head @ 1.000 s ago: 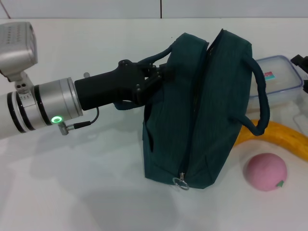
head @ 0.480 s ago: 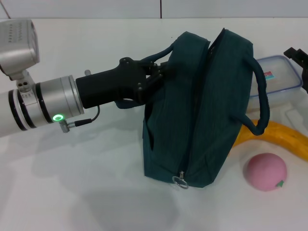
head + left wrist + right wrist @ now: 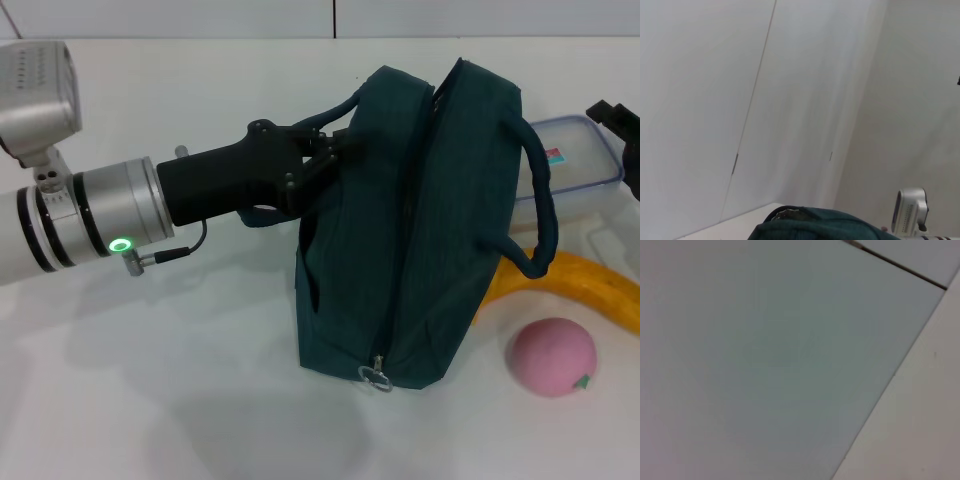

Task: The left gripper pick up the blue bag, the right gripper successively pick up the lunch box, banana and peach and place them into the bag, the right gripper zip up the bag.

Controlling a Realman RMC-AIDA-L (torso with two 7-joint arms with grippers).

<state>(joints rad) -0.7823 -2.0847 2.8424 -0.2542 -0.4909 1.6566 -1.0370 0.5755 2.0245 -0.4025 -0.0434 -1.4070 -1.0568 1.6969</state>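
Blue bag stands upright on the white table, about centre of the head view, long zipper running down the near face with the metal ring pull at the bottom near corner. Zipper gapes slightly at the top. One rolled handle loops out on the right side; the other is on the left side, at the bag's upper left edge.

Left gripper reaches in from the left, black claw on a silver wrist with a green light lit. Its fingers are clamped together on the bag's left side, at the upper left corner of the bag. In the left wrist view a dark teal hump of the bag shows along the edge, with blank wall beyond.

Lunch box lies on the table to the right of the bag, far side, partly hidden behind the right handle. Banana lies right of the bag, nearer than the lunch box, one end tucked behind the bag. Peach sits near right, just nearer than the banana, apart from the bag.

Right gripper shows only as a black piece at the right edge, beside the lunch box; cannot tell whether its fingers are apart or together. Right wrist view shows plain wall and a strip of the white table.
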